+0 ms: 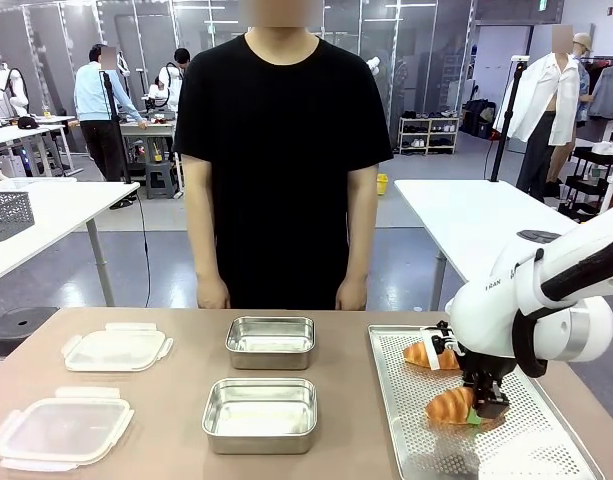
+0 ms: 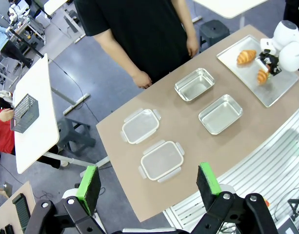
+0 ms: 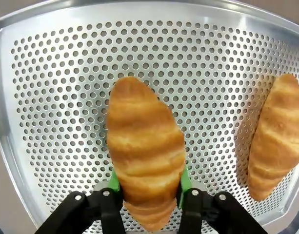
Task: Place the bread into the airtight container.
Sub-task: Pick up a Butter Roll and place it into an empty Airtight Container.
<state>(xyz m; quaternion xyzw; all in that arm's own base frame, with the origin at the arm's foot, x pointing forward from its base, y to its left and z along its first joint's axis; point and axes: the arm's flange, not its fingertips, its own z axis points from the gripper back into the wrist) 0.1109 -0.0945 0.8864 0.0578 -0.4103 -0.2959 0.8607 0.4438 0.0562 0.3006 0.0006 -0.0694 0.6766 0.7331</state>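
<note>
The right tool (image 1: 483, 405) is seen at the lower right of the front view, lowered over the perforated tray (image 1: 546, 440) and clamped across a croissant (image 1: 449, 405). In the right wrist view its green pads (image 3: 185, 179) are pressed against both flanks of the bread. Whether the croissant is resting on the tray or is just clear of it cannot be told. A second croissant (image 1: 429, 353) is found near the tray's far left corner, apart from the gripped one, with bare perforated metal between them. In the wrist view the tray's raised rim is curved around the far end of the gripped croissant, and open tray is left on either side of it.

At the centre of the worktop (image 1: 186, 385), a far steel container (image 1: 270, 342) and a near steel container (image 1: 260, 414) are set open-topped. They are separated from each other and from the tray's left edge by strips of bare surface. Two clear lids, one farther (image 1: 116, 348) and one nearer (image 1: 64, 430), are laid toward the left edge.

A person's hands (image 1: 214, 293) are held at the far edge, behind the far steel container and off it.

At the bottom of the left wrist view, the left tool (image 2: 148, 183) is held high above the worktop with its fingers wide apart and nothing between them.
</note>
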